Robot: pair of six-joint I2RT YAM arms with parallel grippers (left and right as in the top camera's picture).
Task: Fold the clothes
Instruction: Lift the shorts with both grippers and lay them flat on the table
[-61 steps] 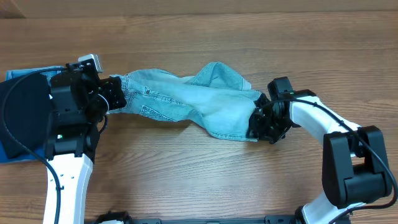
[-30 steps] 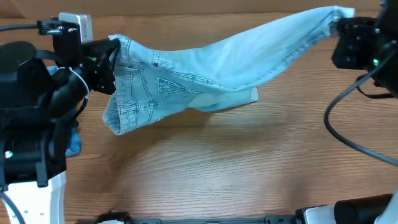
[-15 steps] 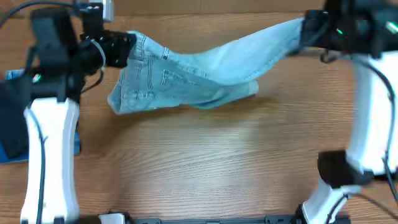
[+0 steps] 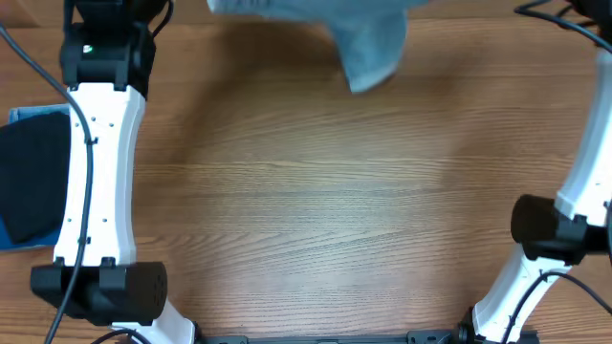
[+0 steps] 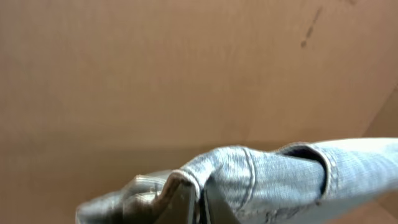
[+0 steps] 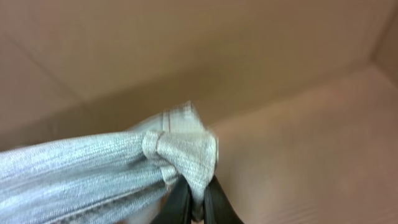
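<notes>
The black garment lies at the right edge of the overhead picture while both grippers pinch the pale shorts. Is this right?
No: the overhead view shows the black garment at the left edge. The left gripper and right gripper do pinch the shorts.

Garments: three. One pair of pale denim shorts [image 4: 371,38], blurred, at 12 o'clock in the overhead view. One black garment [image 4: 33,177] at 9 o'clock, lying on one darker blue folded piece [image 4: 38,113].

Arms: two, white with black joints. The left arm [image 4: 96,162] runs from 7 o'clock up to 11. The right arm [image 4: 588,182] runs from 5 o'clock up to 1.

Grippers: two, one in each wrist view: left gripper [image 5: 200,202], right gripper [image 6: 198,208]. Two fingers [image 5: 182,204] each, four in all, each pair pinched on one fold of the shorts.

Table [image 4: 316,220]: one, wood grain.
</notes>
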